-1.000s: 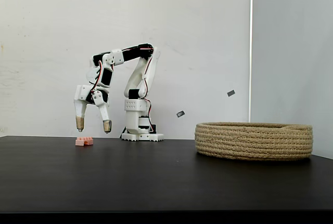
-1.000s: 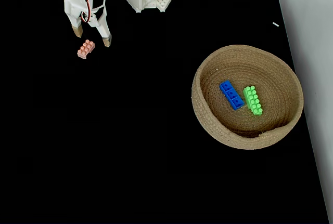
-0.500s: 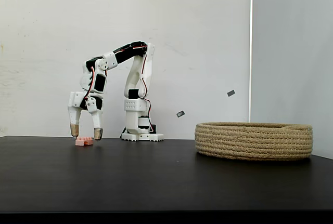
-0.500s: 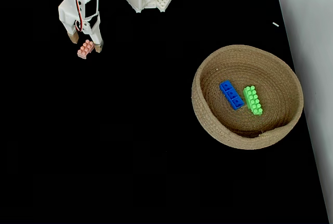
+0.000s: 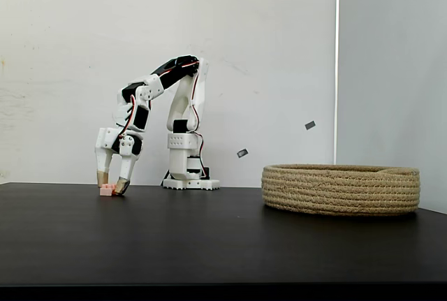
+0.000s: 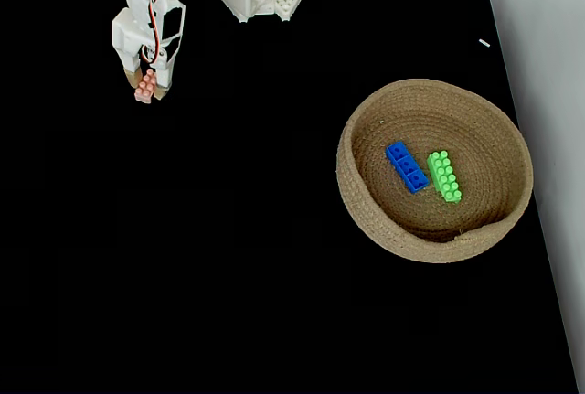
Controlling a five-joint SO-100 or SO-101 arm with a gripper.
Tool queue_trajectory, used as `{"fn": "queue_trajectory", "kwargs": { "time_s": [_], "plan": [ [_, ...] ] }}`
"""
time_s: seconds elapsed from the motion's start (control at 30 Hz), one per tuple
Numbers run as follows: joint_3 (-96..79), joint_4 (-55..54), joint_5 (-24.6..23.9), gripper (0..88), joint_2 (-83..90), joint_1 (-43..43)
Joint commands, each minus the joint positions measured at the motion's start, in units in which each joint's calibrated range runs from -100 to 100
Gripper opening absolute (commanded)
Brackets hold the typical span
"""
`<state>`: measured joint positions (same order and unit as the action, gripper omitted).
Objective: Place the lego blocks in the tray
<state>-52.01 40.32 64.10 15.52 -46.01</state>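
The jaws point(image 6: 146, 91) are straddling the pink block point(image 6: 144, 92) on the surface at 10 o'clock, narrow; grip unconfirmed. Blue point(image 6: 406, 166) and green point(image 6: 444, 175) blocks are lying in the tray point(image 6: 366, 220) at 3 o'clock. Next: clamping, lifting, carrying over.

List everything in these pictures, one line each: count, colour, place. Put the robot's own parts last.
Pink brick: one, pale pink, on the table at the upper left of a fixed view from above, between the gripper's fingertips.
Blue brick: one, blue, lying inside the basket.
Green brick: one, bright green, inside the basket, right of the blue brick.
Basket: one, tan coiled rope, round and shallow, at the right of the table.
Table: one, black.
Wall: white, behind the table.
Arm: one, white with black joints, base at the table's far edge.
Gripper: one, white with tan tips, lowered to the table around the pink brick; whether it has closed on it I cannot tell.
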Motion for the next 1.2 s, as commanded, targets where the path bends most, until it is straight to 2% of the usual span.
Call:
{"fn": "queue_trajectory", "kwargs": {
  "time_s": [0.0,0.23,0.37,0.53,0.8,0.93,1.17],
  "plan": [
    [-0.8,-1.5,-0.4,0.0,0.5,0.7],
    [2.2,-1.5,-0.5,0.0,4.5,4.0],
    [11.7,6.1,-3.7,0.0,8.6,9.9],
    [21.0,11.0,-7.5,0.0,11.1,20.8],
    [25.5,11.2,-15.8,0.0,12.3,43.9],
    [26.0,11.4,-18.3,0.0,12.4,54.1],
    [21.0,-1.1,-18.3,0.0,11.8,64.9]
  ]
}}
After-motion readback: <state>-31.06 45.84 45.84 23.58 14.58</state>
